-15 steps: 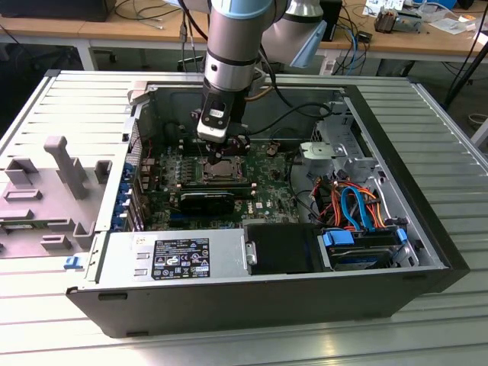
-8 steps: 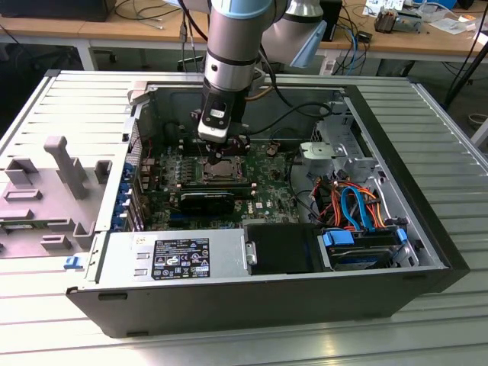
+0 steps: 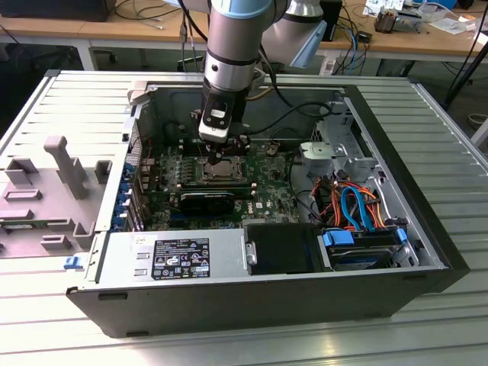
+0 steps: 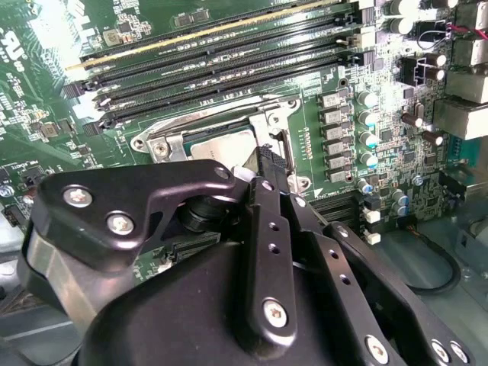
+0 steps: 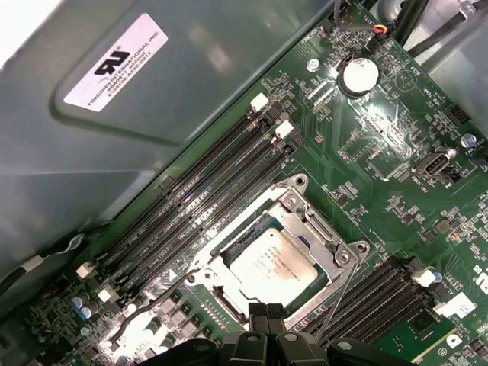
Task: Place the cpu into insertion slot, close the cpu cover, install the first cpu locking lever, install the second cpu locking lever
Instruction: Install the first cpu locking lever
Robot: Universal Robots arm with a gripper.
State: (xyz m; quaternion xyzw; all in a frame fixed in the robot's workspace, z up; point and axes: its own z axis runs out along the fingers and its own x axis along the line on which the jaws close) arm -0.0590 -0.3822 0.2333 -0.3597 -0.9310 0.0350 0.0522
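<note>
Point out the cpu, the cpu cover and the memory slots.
cpu [image 5: 268,265]: first wrist view, middle of its silver-grey top.
cpu cover [image 5: 299,210]: first wrist view, a side bar of the silver frame.
memory slots [image 4: 229,59]: second wrist view, midway along one long black slot.

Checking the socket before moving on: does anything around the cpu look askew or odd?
Nothing looks damaged. The cpu lies flat and square inside the cut-out of the cpu cover. One thin wire lever angles away from the cover's edge, apparently not latched.
</note>
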